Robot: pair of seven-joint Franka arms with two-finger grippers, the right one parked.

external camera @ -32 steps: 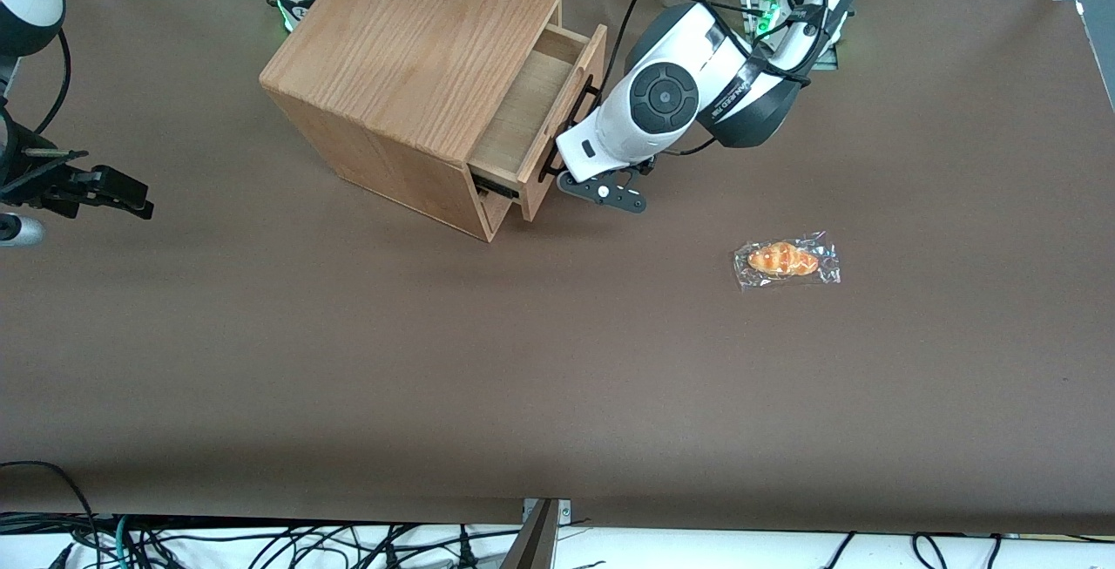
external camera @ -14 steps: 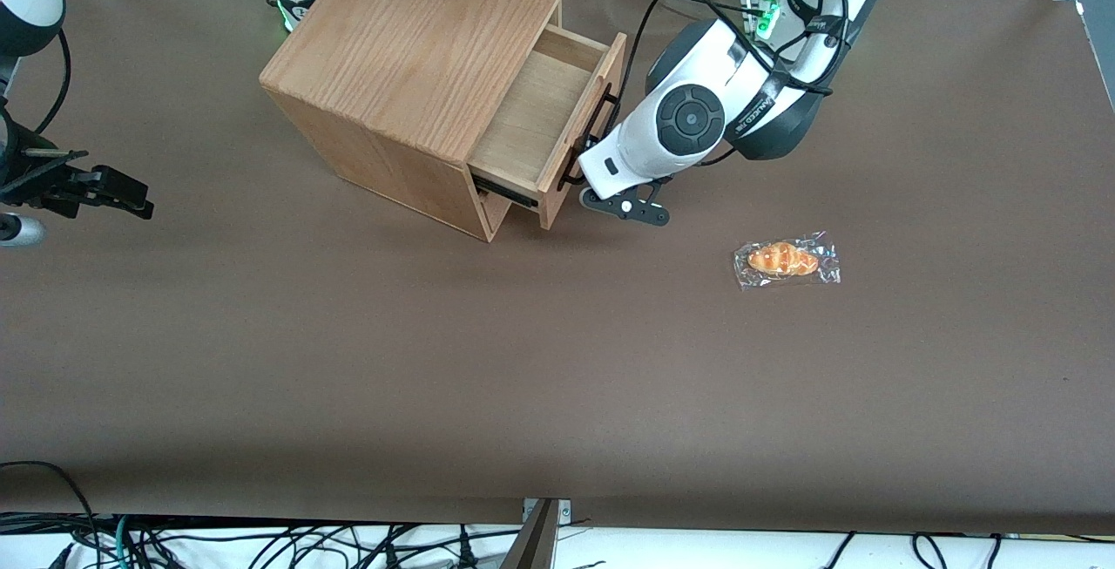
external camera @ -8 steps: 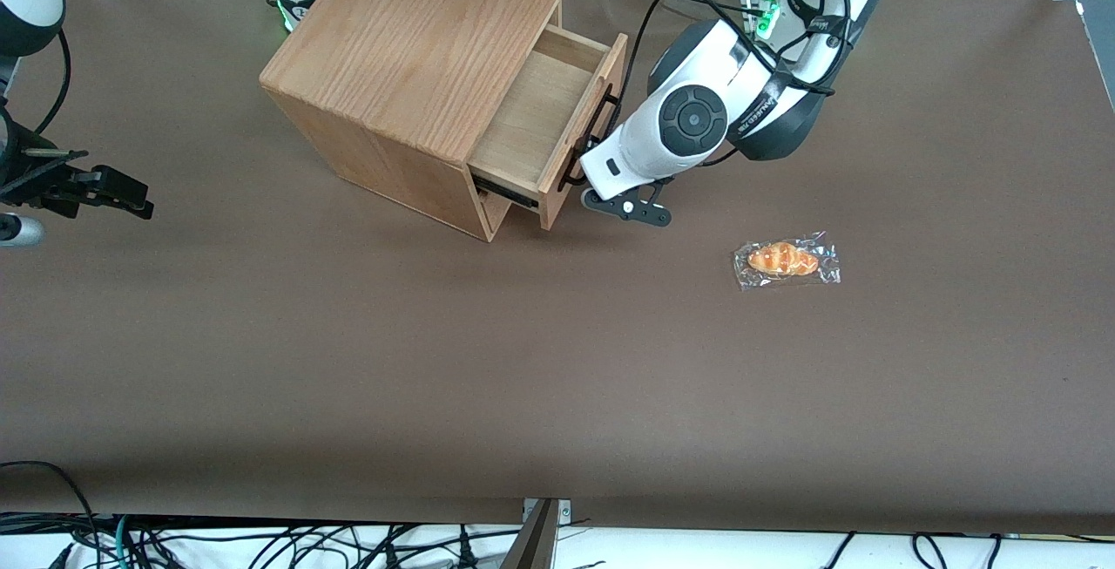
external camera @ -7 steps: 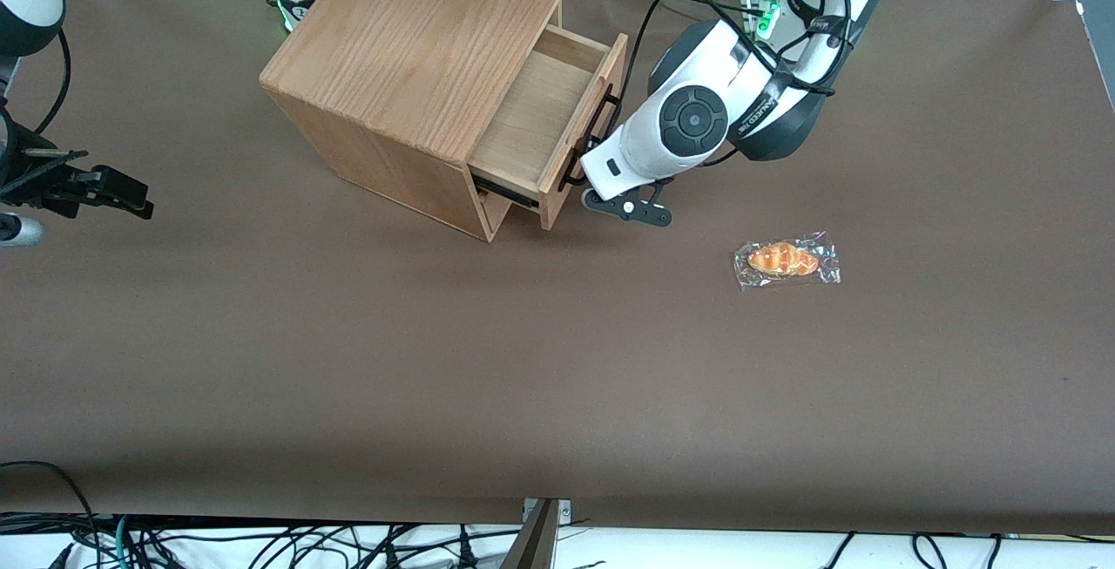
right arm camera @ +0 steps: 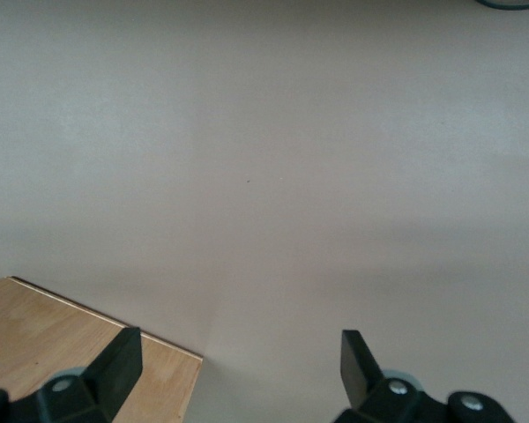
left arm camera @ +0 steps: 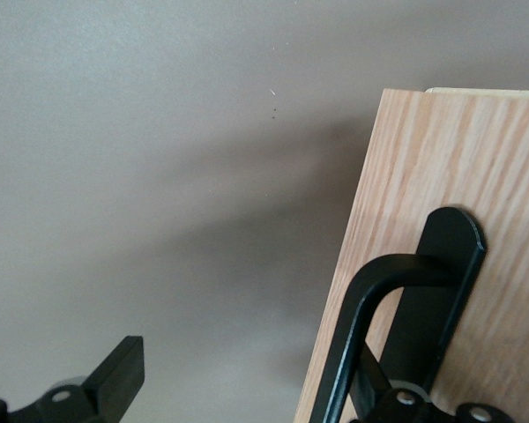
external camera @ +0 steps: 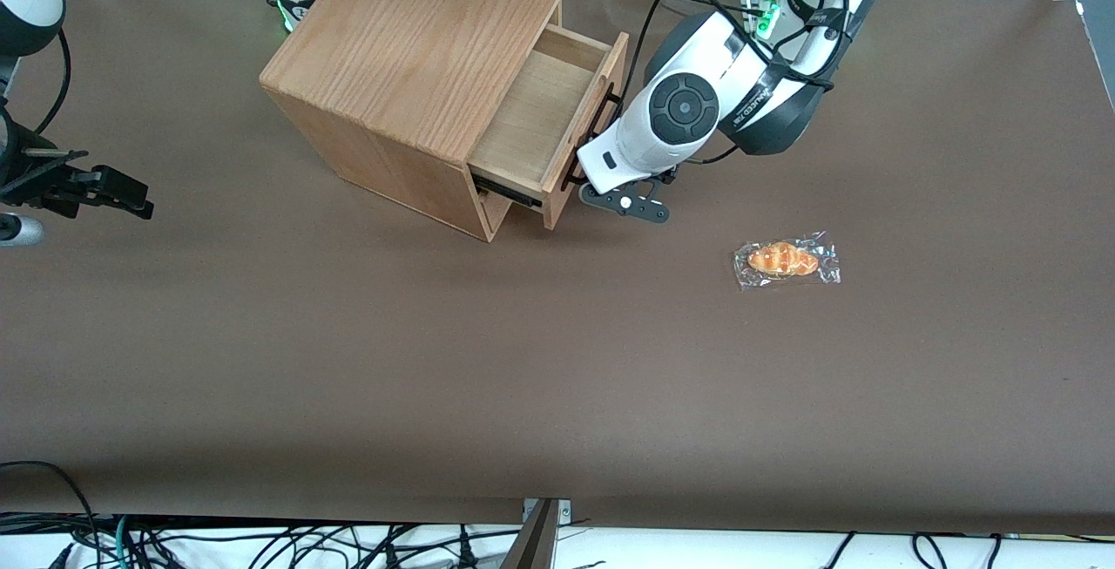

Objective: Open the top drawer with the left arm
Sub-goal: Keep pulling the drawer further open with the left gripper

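Note:
The top drawer [external camera: 533, 111] stands pulled partway out of the oak casing [external camera: 418, 55], with its pale floor showing. Its black bar handle [external camera: 601, 129] runs along the oak front [left arm camera: 476, 159]. My left arm [external camera: 684, 107] reaches in from the working arm's end, with the gripper [external camera: 585, 170] at the handle's end nearer the front camera. The wrist view shows the gripper [left arm camera: 256, 397] open. One finger [left arm camera: 404, 401] sits by the bar [left arm camera: 357, 317], close to the drawer front. The other finger [left arm camera: 115, 379] hangs well apart over bare table. Nothing is clamped between them.
A wrapped bread roll [external camera: 786, 260] lies on the brown table [external camera: 557, 377], nearer the front camera than my arm and toward the working arm's end. The casing stands at an angle near the table's back edge.
Since 2.3 s ago the drawer has slid farther out, with my gripper at its handle. In the last half second the wrist shifted slightly toward the drawer; the drawer stayed put.

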